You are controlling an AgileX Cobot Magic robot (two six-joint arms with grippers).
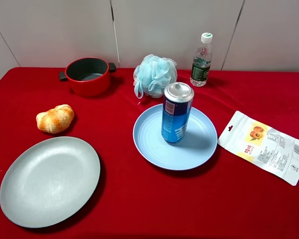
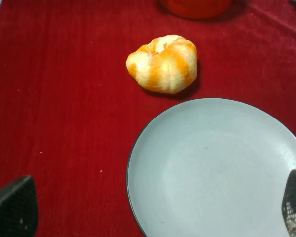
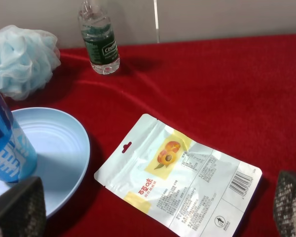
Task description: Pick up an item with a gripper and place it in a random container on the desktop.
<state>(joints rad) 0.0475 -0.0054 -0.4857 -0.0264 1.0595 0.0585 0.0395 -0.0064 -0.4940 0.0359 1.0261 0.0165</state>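
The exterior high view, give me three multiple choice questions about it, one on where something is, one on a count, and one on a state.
1. Where does the blue can stand?
A. on the light blue plate
B. in the red pot
C. on the grey-green plate

2. How many plates are on the red cloth?
A. one
B. two
C. three

3. In what state is the can?
A. lying on its side
B. crushed flat
C. upright

Answers: 1 A, the can's base rests inside that plate's rim. 2 B, only the light blue plate and the grey-green plate show. 3 C, its silver top faces up and its body stands vertical.
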